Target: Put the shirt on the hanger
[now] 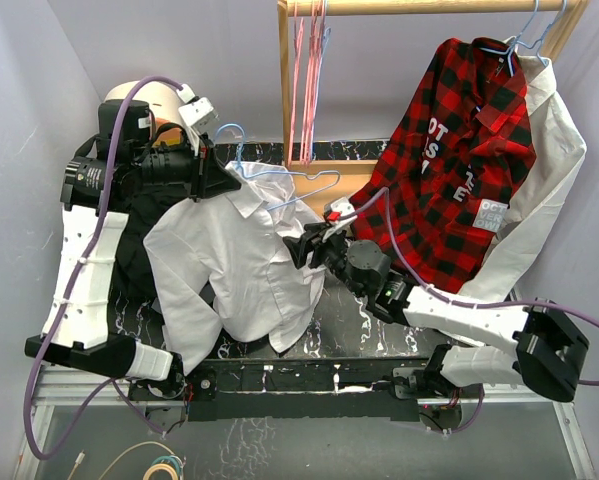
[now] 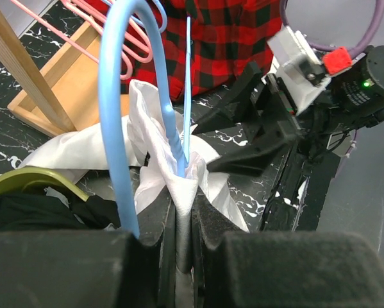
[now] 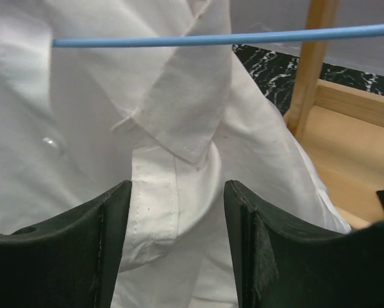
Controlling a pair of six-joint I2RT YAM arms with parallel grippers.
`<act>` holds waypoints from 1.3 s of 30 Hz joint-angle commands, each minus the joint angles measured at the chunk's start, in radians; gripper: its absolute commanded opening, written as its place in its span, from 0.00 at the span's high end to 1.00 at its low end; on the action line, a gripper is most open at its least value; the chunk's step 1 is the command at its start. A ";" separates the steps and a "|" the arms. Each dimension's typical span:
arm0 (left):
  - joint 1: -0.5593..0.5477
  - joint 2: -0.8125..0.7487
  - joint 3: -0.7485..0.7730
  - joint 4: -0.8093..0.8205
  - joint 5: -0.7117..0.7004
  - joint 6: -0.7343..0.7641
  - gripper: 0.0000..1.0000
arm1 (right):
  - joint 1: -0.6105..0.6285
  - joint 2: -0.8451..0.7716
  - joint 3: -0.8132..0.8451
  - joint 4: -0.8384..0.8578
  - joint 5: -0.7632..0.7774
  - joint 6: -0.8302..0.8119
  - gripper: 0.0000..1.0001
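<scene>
Two wrist views, one shirt point(image 1: 234, 270).
Left gripper point(image 2: 184, 212) clamps white cloth beside the hanger point(image 2: 111, 96) wire; right gripper point(image 3: 177, 192) gapes wide around the placket point(image 3: 156, 212), the shirt draped low between them.

A: What colour is the shirt point(image 1: 234, 265)?
B: Plain white. The hanger point(image 3: 211, 39) is light blue.
A: And the bench point(image 1: 344, 325)?
B: Black, veined white like marble. A black garment point(image 1: 129, 255) lies at its left edge. Toward its far right corner hangs a plaid shirt point(image 1: 459, 150), red-and-black checks with grey patches. Pink hangers point(image 1: 307, 90) dangle from the pale wood rail point(image 1: 429, 7).
</scene>
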 commanded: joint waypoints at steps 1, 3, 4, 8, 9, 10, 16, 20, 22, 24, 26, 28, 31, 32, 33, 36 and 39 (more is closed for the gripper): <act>0.006 -0.069 -0.014 0.010 0.038 0.003 1.00 | 0.007 0.062 0.096 -0.041 0.176 -0.062 0.42; 0.007 -0.072 -0.014 0.009 0.034 0.007 1.00 | 0.008 0.090 0.119 -0.063 0.206 -0.064 0.55; 0.007 -0.074 -0.015 0.007 0.031 0.009 1.00 | 0.007 0.096 0.121 -0.064 0.228 -0.064 0.68; 0.007 -0.078 -0.016 0.001 0.018 0.019 1.00 | -0.036 0.043 0.088 -0.084 0.352 -0.013 0.92; 0.006 -0.078 -0.020 0.000 0.013 0.022 1.00 | -0.079 0.005 0.067 -0.110 0.339 0.031 0.92; 0.006 -0.081 -0.022 -0.001 0.009 0.025 1.00 | -0.131 -0.036 0.033 -0.130 0.302 0.084 0.92; 0.007 -0.085 -0.037 -0.008 0.020 0.034 1.00 | -0.305 -0.222 -0.131 -0.131 0.045 0.212 0.41; 0.006 -0.078 -0.035 -0.018 0.029 0.039 1.00 | -0.308 -0.298 -0.208 0.100 -0.244 0.259 0.02; 0.007 -0.079 -0.033 -0.017 0.035 0.037 1.00 | -0.312 -0.284 -0.206 0.149 -0.311 0.276 0.02; 0.006 -0.078 -0.031 -0.019 0.040 0.036 1.00 | -0.314 -0.239 -0.176 0.155 -0.343 0.271 0.02; 0.006 -0.079 -0.030 -0.021 0.043 0.037 1.00 | -0.314 -0.197 -0.150 0.173 -0.365 0.262 0.02; 0.006 -0.079 -0.029 -0.027 0.050 0.040 1.00 | -0.317 -0.155 -0.133 0.192 -0.381 0.254 0.02; 0.006 -0.083 -0.028 -0.030 0.052 0.044 1.00 | -0.348 -0.077 -0.111 0.234 -0.437 0.276 0.01; 0.007 -0.084 -0.029 -0.033 0.052 0.047 1.00 | -0.361 -0.054 -0.112 0.266 -0.457 0.291 0.02; 0.007 -0.085 -0.031 -0.035 0.050 0.049 1.00 | -0.372 -0.033 -0.111 0.312 -0.477 0.305 0.05; 0.007 -0.090 -0.036 -0.035 0.045 0.052 1.00 | -0.396 0.017 -0.087 0.352 -0.516 0.325 0.20; 0.006 -0.086 -0.034 -0.051 0.037 0.067 1.00 | -0.403 0.049 -0.063 0.370 -0.530 0.328 0.40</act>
